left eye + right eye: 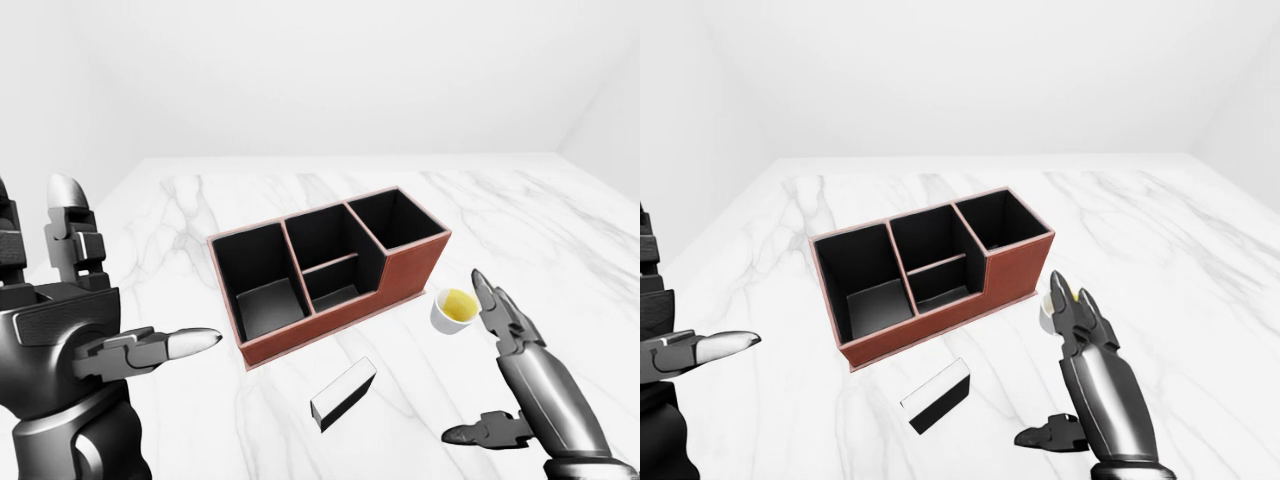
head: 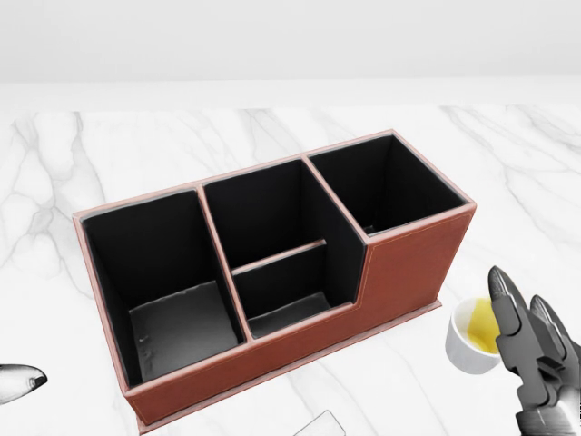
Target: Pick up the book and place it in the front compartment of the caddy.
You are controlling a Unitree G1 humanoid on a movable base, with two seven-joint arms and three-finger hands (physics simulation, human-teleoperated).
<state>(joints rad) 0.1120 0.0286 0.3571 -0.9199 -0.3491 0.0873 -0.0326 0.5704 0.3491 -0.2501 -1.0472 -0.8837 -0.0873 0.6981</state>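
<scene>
The book (image 1: 343, 394) lies flat on the counter (image 1: 560, 240) just below the caddy (image 1: 325, 272), slanting up to the right, between both empty, spread hands, nearer the right hand (image 1: 510, 375) than the left hand (image 1: 80, 330).

Close downward head view; wider eye views sharing caddy (image 1: 325, 270).

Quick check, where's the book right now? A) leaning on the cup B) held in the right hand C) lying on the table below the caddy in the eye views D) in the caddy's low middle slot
C: the book lies flat on the table, apart from the caddy, with neither hand on it.
</scene>
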